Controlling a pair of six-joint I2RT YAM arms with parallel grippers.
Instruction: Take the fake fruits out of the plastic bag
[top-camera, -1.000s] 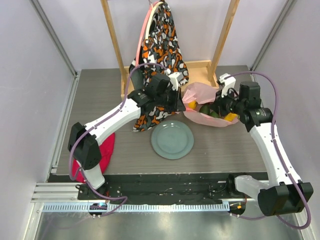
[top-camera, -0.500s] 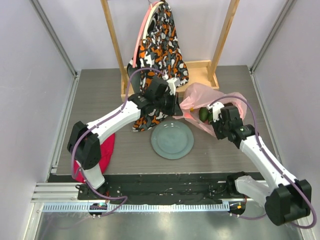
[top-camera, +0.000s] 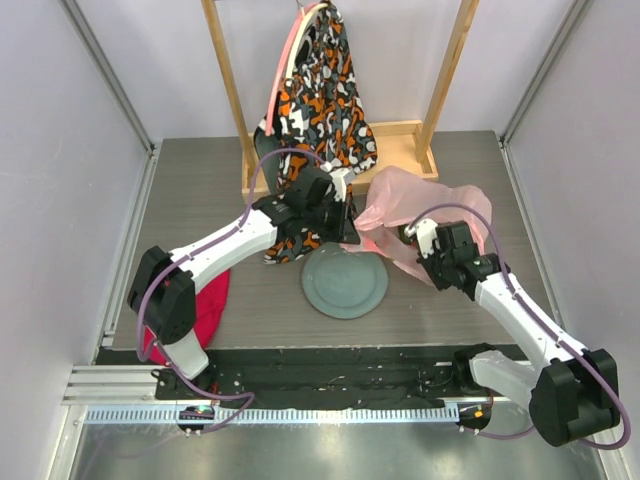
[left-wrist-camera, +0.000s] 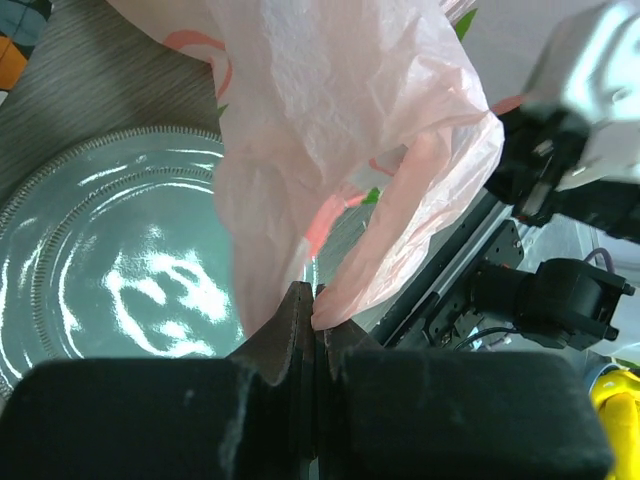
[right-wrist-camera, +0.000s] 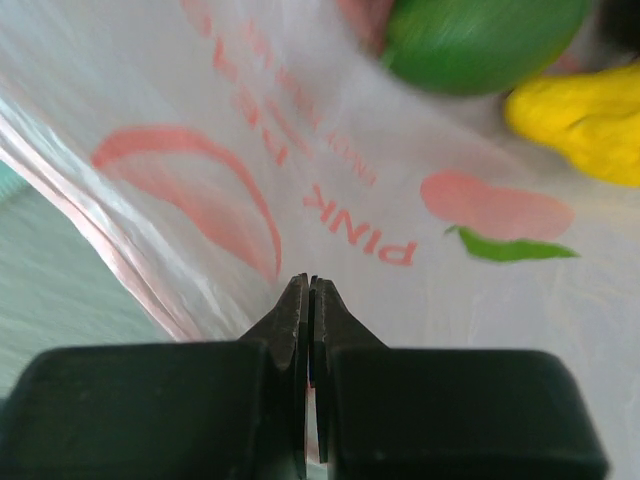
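Note:
The pink plastic bag (top-camera: 425, 205) lies right of the plate, bunched up and raised. My left gripper (top-camera: 347, 228) is shut on the bag's left edge; the left wrist view shows the film (left-wrist-camera: 330, 120) pinched at its tips (left-wrist-camera: 313, 305) above the plate. My right gripper (top-camera: 415, 243) is at the bag's near side, shut, with film (right-wrist-camera: 330, 150) at its tips (right-wrist-camera: 309, 285). In the right wrist view I see a green fruit (right-wrist-camera: 480, 35) and a yellow fruit (right-wrist-camera: 585, 120). The other fruits are hidden. In the top view the bag hides the fruits except part of a green one.
A grey-green plate (top-camera: 345, 283) sits in front of the bag, also seen in the left wrist view (left-wrist-camera: 90, 260). A patterned garment (top-camera: 320, 90) hangs on a wooden rack (top-camera: 405, 130) at the back. A red cloth (top-camera: 210, 300) lies at the left.
My right gripper has moved from the bag's right side round to its near side. The bag has risen and folded over, and now covers most of the fruits seen earlier from above.

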